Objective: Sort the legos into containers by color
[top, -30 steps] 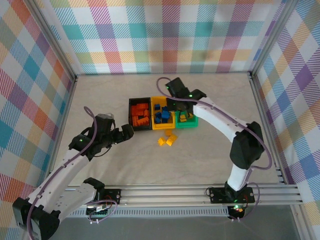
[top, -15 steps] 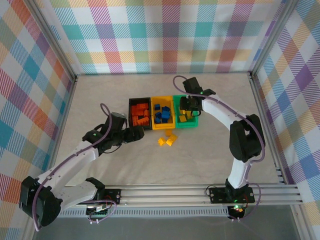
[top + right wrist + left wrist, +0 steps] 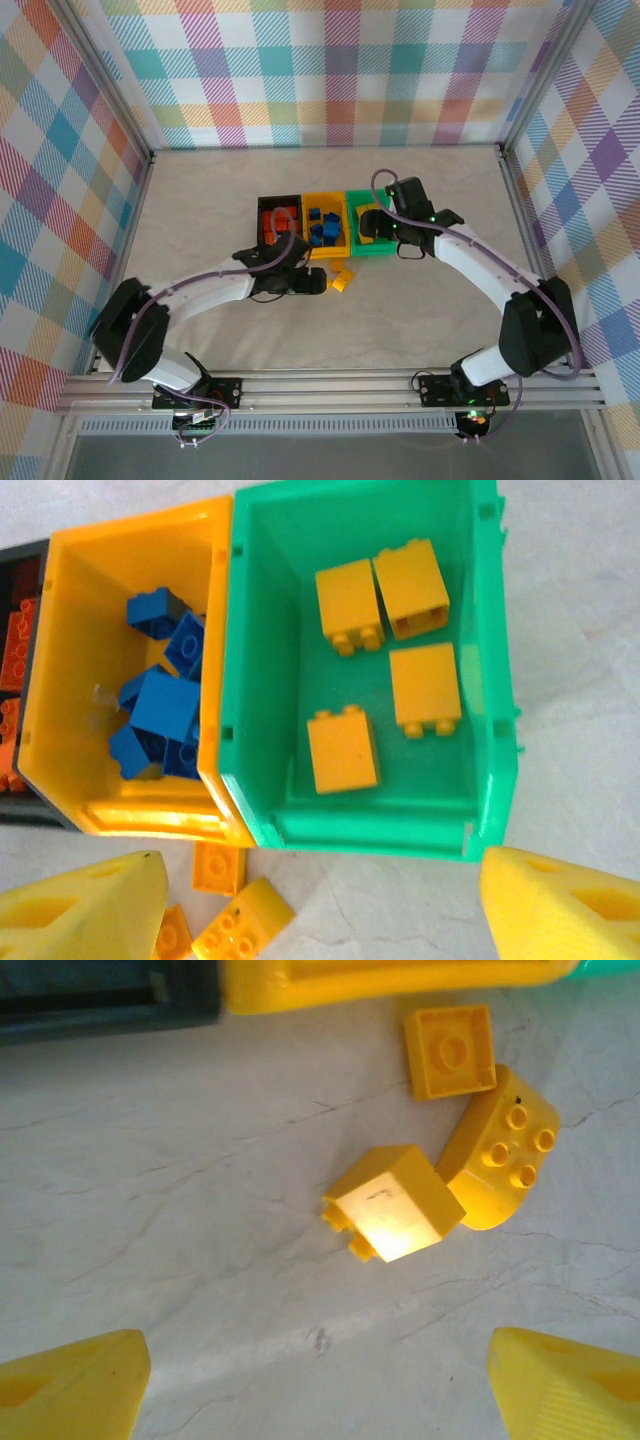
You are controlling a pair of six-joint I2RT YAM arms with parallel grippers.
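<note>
With its fingers spread wide, the left gripper (image 3: 318, 1388) is hovering over the yellow legos (image 3: 465, 1160) lying on the tabletop (image 3: 200, 1240) near the green bin (image 3: 490, 680), and it should be centring on the square brick (image 3: 395, 1203) alone, avoiding the rounded brick (image 3: 505, 1145) just beside it.

Even, diffuse light fills the overhead view, leaving faint soft shadows on the bench (image 3: 200, 200). In the left wrist view glare whitens a yellow brick (image 3: 398, 1210); the left hand's fingertips (image 3: 70, 1385) at 7 and 5 o'clock blur.
</note>
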